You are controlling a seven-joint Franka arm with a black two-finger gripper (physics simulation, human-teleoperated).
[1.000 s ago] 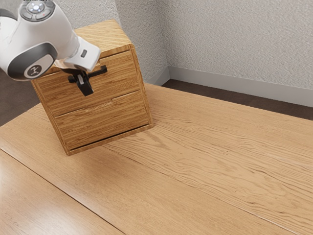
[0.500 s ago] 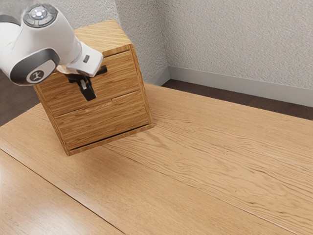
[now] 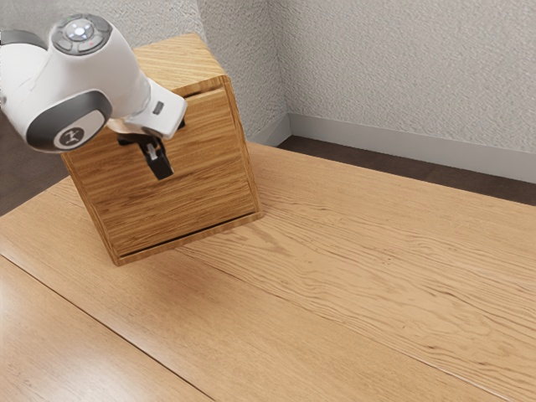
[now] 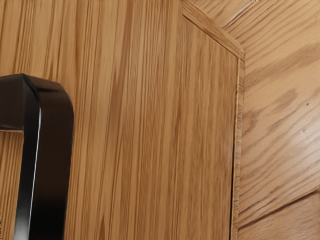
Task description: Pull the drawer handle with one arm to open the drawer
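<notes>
Hanging at the upper front of the wooden cabinet (image 3: 197,197), our claw (image 3: 159,163) is right at the black drawer handle (image 4: 45,150), and we honestly can't tell if it's clamped on or not. The drawer's inside is hidden from us. The cabinet stands on a light wood table (image 3: 352,276), near a textured grey wall (image 3: 402,59) with a pale baseboard (image 3: 419,144) and dark floor (image 3: 435,172). The wrist view gets the handle's rounded corner close up against the drawer front (image 4: 150,125), while in the exterior view the hand covers most of it.
</notes>
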